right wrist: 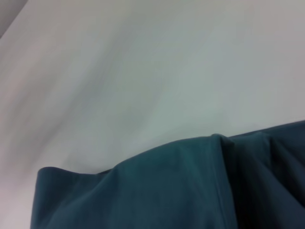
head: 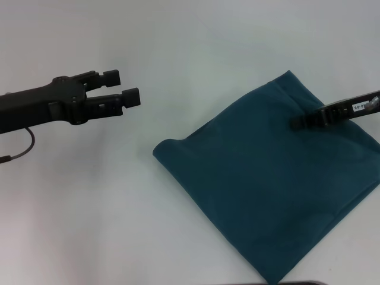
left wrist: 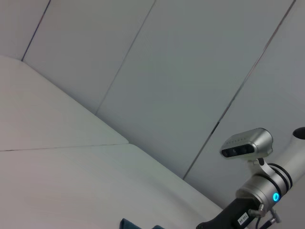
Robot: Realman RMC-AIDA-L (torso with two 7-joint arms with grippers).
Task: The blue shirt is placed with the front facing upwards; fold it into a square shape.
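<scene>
The blue shirt lies folded into a rough square on the white table, turned like a diamond at the right, plain teal side up with no lettering showing. My left gripper is open and empty, held above the bare table to the left of the shirt. My right gripper reaches in from the right edge and rests at the shirt's far right part. The right wrist view shows the shirt's layered folded edge close up. A corner of the shirt shows in the left wrist view.
The white table spreads to the left of and behind the shirt. The left wrist view shows grey wall panels beyond the table and the right arm's wrist camera.
</scene>
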